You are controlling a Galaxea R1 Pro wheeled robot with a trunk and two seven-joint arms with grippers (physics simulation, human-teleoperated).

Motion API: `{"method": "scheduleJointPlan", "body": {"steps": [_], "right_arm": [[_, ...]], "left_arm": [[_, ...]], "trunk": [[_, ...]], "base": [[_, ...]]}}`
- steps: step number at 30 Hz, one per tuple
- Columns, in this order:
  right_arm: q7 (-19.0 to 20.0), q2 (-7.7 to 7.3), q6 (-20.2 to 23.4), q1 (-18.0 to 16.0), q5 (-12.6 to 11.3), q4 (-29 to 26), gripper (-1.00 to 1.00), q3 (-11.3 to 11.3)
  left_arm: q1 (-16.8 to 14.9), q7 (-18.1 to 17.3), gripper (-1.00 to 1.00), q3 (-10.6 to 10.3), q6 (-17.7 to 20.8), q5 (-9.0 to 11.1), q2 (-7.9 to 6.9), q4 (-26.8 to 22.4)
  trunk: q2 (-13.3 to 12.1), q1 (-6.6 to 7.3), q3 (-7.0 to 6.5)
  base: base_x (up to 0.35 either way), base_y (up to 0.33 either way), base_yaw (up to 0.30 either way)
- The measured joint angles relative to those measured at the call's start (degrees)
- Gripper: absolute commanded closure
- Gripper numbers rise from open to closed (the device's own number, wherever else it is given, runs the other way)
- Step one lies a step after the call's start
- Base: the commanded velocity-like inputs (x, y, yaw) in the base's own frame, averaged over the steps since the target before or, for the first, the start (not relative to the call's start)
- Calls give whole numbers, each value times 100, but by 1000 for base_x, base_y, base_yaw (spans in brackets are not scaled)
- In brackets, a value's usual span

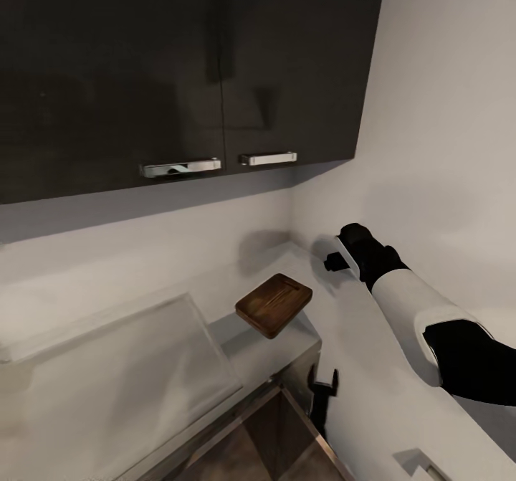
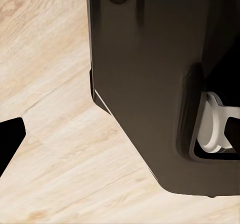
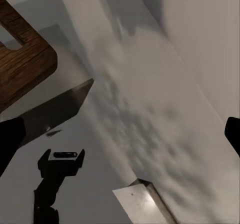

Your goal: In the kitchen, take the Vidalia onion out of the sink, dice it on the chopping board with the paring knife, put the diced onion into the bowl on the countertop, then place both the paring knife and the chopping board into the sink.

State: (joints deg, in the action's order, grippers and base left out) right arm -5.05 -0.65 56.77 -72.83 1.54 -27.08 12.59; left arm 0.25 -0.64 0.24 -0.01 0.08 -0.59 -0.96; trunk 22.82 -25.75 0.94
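Chopping board (image 1: 274, 305) on table (image 1: 236, 345), near corner.
Dark-brown wood, rounded corners, slot handle up; lies flat, set back from the table's front edge.

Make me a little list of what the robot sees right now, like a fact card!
place: kitchen corner, dark wall cabinets above
chopping board: on the countertop, near its end, nothing on it
right hand: raised by the wall, past the board; holding nothing, fingers spread in its wrist view
left hand: low, beside the counter's end
floor: pale wood
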Motion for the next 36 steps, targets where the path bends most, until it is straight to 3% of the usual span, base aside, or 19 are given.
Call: {"method": "scheduleJointPlan", "body": {"steps": [36], "right_arm": [[-2, -1, 1, 10, 0, 7, -100, 1]], "left_arm": [[0, 0, -100, 0, -5, 0, 1, 1]], "trunk": [[-1, 2, 50]], "base": [[22, 0, 59]]}}
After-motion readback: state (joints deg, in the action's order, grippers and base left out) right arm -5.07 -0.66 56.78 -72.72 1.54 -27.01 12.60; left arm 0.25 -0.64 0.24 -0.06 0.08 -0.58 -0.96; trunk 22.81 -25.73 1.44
